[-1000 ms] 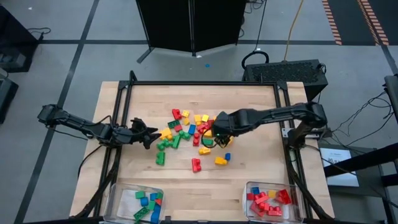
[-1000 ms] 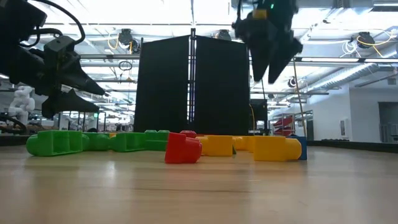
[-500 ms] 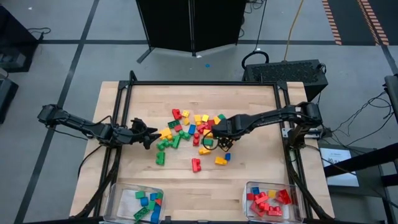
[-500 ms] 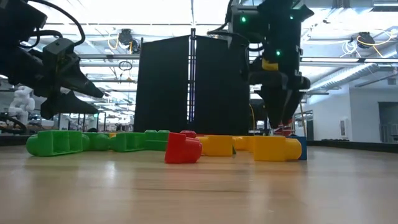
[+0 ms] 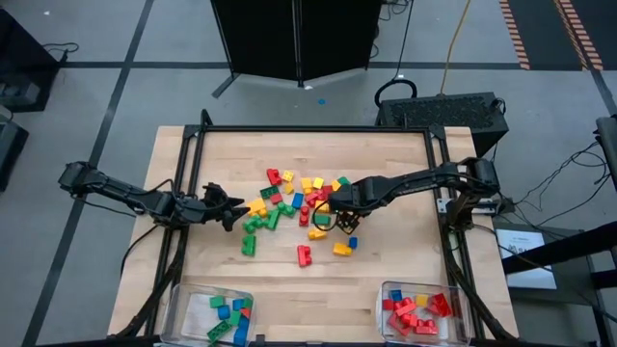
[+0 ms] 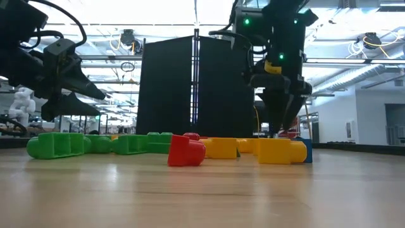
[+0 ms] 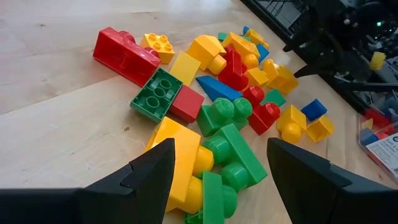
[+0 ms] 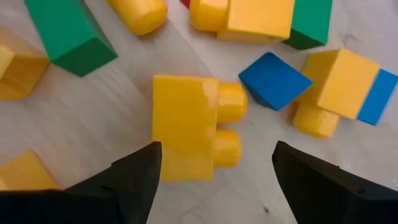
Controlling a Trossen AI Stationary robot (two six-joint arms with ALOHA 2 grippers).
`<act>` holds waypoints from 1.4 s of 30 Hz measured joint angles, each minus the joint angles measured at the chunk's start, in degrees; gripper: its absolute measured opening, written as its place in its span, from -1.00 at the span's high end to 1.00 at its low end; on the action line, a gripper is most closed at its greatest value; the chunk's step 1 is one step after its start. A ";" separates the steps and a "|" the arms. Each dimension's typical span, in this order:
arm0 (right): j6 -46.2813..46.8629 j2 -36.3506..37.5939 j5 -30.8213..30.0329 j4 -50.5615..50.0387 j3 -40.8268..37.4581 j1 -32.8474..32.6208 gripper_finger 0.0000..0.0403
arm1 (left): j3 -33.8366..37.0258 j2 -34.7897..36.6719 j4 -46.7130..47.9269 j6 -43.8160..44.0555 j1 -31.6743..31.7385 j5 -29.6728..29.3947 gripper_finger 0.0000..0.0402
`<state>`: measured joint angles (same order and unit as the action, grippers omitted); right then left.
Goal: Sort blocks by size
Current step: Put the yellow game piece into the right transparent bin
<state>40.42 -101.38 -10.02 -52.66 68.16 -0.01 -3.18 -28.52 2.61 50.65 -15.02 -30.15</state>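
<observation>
Two clear bins sit at the bench's near edge, one holding about eight green, blue and red blocks, the other about ten mostly red ones, while roughly thirty loose blocks lie between the two hands.

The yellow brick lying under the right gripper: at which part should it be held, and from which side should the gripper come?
Grip the yellow brick across its flat body, coming straight down from above. It lies on its side with two round studs pointing sideways, and these would likely slip. The open right gripper already hangs over it with a finger on each side, and bare table beside the flat faces gives room.
</observation>
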 joint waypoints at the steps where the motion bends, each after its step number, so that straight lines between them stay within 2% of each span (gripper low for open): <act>1: -0.08 0.00 0.60 0.82 -0.71 0.32 -0.48 | 0.00 -0.01 0.02 0.00 0.00 0.00 -0.27; 9: -0.62 0.46 4.40 7.69 -6.10 1.62 -0.48 | 0.00 -0.01 0.22 -0.02 0.01 0.00 -0.27; 25: -6.62 0.13 6.38 14.78 -5.95 1.53 -0.49 | 0.00 -0.01 1.01 0.07 0.00 -0.13 -0.27; 30: -8.08 -0.13 14.71 17.54 -6.09 1.62 -0.61 | 0.00 -0.01 0.98 0.09 0.02 -0.13 -0.27; 35: -6.71 0.02 19.50 17.97 -6.23 1.88 -0.77 | 0.00 -0.01 0.96 0.04 0.01 -0.14 -0.27; 42: -0.53 0.10 21.10 16.26 -6.21 2.20 -0.81 | 0.00 -0.01 0.94 0.04 0.00 -0.65 -0.27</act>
<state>39.88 -101.28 11.08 -36.40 61.95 2.18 -3.18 -28.53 3.55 50.70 -15.02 -30.80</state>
